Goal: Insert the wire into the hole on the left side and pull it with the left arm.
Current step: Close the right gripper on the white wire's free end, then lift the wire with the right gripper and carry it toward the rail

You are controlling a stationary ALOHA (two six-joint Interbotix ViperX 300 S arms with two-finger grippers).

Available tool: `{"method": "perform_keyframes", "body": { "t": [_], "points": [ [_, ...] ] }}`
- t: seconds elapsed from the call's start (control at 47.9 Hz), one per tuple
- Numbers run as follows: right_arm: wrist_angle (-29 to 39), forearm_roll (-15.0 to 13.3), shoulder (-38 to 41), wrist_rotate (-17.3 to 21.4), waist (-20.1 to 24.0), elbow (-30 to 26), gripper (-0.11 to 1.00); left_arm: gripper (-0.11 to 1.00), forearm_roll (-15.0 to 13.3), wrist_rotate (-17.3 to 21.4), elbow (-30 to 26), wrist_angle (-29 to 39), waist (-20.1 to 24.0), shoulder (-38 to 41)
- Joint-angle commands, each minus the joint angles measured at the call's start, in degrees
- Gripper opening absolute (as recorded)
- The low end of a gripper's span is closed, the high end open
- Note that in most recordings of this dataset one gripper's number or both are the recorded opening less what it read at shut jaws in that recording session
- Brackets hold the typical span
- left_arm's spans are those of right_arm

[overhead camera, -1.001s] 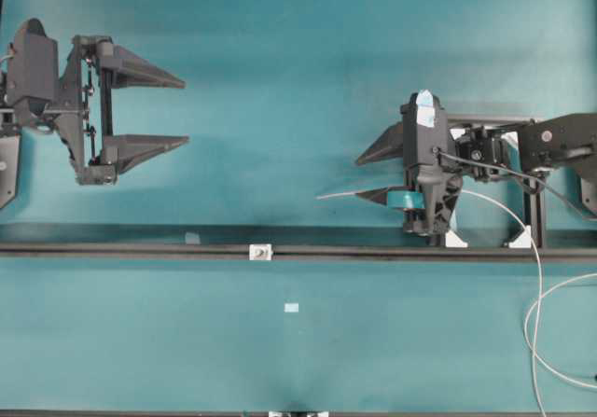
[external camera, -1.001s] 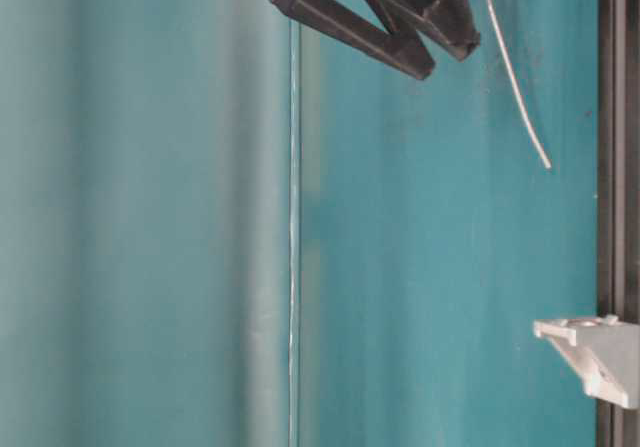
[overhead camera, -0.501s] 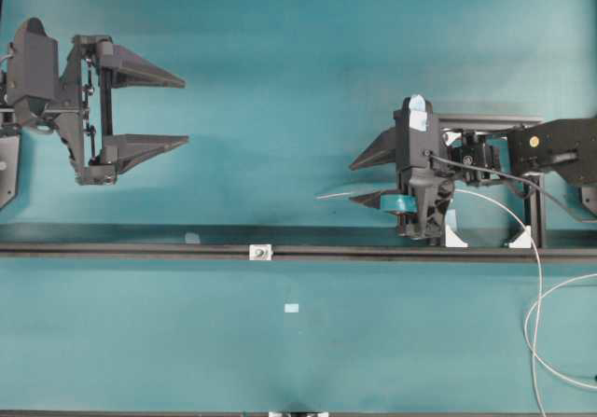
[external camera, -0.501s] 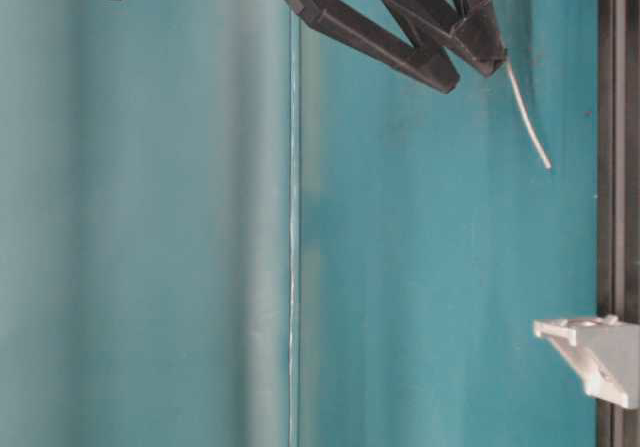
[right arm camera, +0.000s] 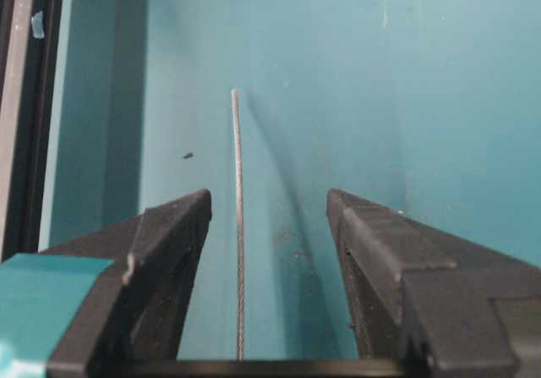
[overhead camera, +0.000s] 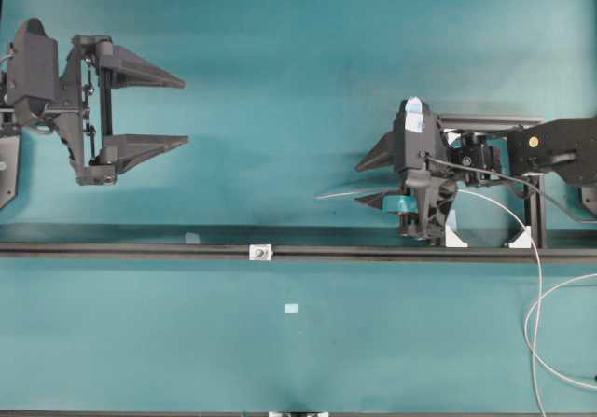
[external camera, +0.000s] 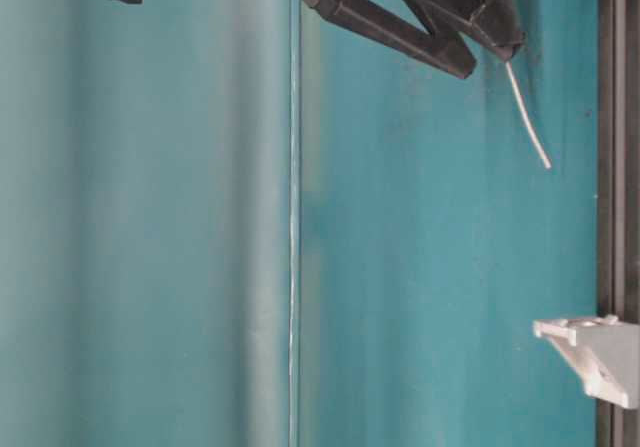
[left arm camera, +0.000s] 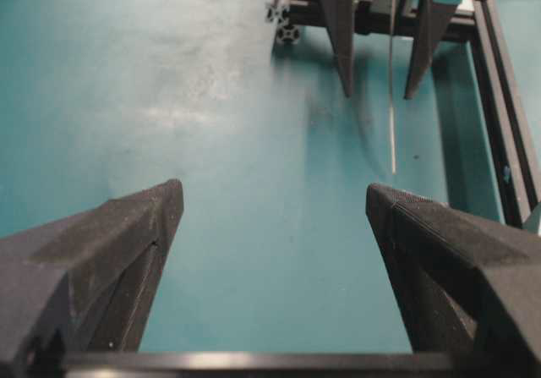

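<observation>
The wire point(right arm camera: 237, 226) is seen lying between the spread fingers of the right gripper point(overhead camera: 371, 181), not yet clamped, its tip pointing toward the left edge of the worktop point(overhead camera: 298, 62). The left gripper point(overhead camera: 182, 111) is held wide open and empty near that edge. The hole point(overhead camera: 260, 251) sits on the rail point(overhead camera: 140, 248). The wire should be pinched centrally, close behind its stiff tip, so aim is kept.

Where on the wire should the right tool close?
Probably on the straight stretch of the wire already lying between the open right tool's fingers, a little behind the tip, closing from both sides so the stiff end still sticks out.
</observation>
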Motion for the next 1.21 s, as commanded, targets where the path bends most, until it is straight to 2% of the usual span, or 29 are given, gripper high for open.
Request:
{"method": "perform_keyframes", "body": {
  "t": [0.0,0.209,0.334,0.396,0.542,0.605,1.001,1.189],
  "points": [
    [-0.18,0.09,-0.35,0.09,0.09,-0.88,0.65,0.77,-0.09,0.09,-0.44,-0.44,0.18,-0.26],
    [-0.35,0.09,0.26,0.09,0.09,-1.14,0.65,0.77,-0.09,0.09,-0.44,-0.44,0.18,-0.18],
    [-0.53,0.09,0.44,0.09,0.09,-1.23,0.59,0.77,-0.09,0.09,-0.44,-0.35,0.18,-0.26],
    [-0.62,0.09,0.44,0.09,0.09,-1.23,0.48,0.77,-0.09,0.09,-0.44,-0.35,0.26,-0.18],
    [-1.76,0.09,0.44,-0.09,0.09,-1.23,0.13,0.77,-0.09,0.09,-0.44,-0.35,0.18,-0.26],
    [-2.2,0.09,0.44,-0.09,0.0,-1.23,0.06,0.77,-0.09,0.09,-0.44,-0.35,0.26,-0.26],
    [-2.37,0.09,0.26,-0.18,0.09,-1.23,0.05,0.77,-0.09,0.09,-0.35,-0.35,0.18,-0.18],
    [-1.76,0.0,-2.72,-0.62,0.09,-1.14,0.05,0.77,-0.09,0.0,-0.35,-0.26,0.26,-0.18]
  ]
}}
